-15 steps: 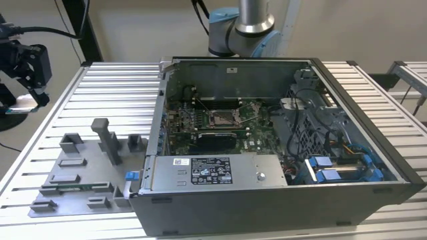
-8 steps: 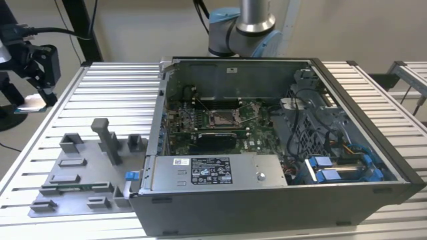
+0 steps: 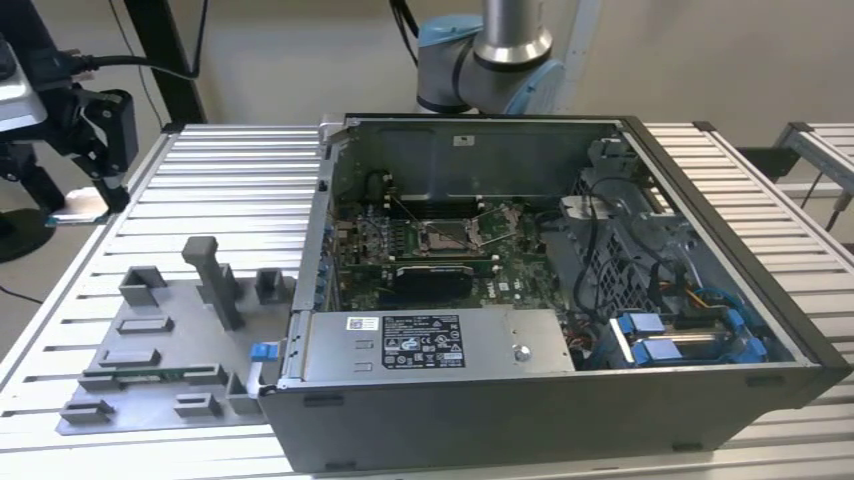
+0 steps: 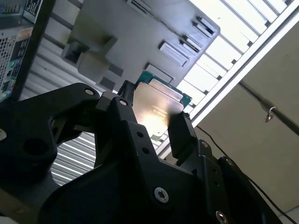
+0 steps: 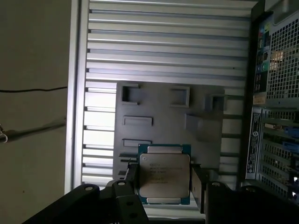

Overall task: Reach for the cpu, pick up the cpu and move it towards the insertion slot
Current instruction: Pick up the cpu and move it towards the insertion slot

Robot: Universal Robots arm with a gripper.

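Note:
The cpu (image 5: 164, 173) is a flat square chip with a silvery top and a thin green rim. My gripper (image 5: 163, 187) is shut on it, one black finger (image 5: 130, 183) on each of two opposite edges. In the second wrist view the cpu (image 4: 156, 108) sits between the same fingers (image 4: 180, 133) of the gripper (image 4: 154, 123). In the exterior view the gripper (image 3: 86, 198) hangs at the far left, over the table's edge, with the cpu (image 3: 76, 206) at its tip. The insertion slot (image 3: 447, 236), a silver-framed socket with a dark centre, lies on the green board inside the open computer case, well to the exterior view's right of the gripper.
A grey fixture plate (image 3: 150, 345) with raised blocks and a tall post (image 3: 214, 280) lies on the slatted metal table (image 3: 227, 190) between the gripper and the case. The case wall (image 3: 310, 260) stands along the plate's side. The arm's base (image 3: 487, 60) rises behind the case.

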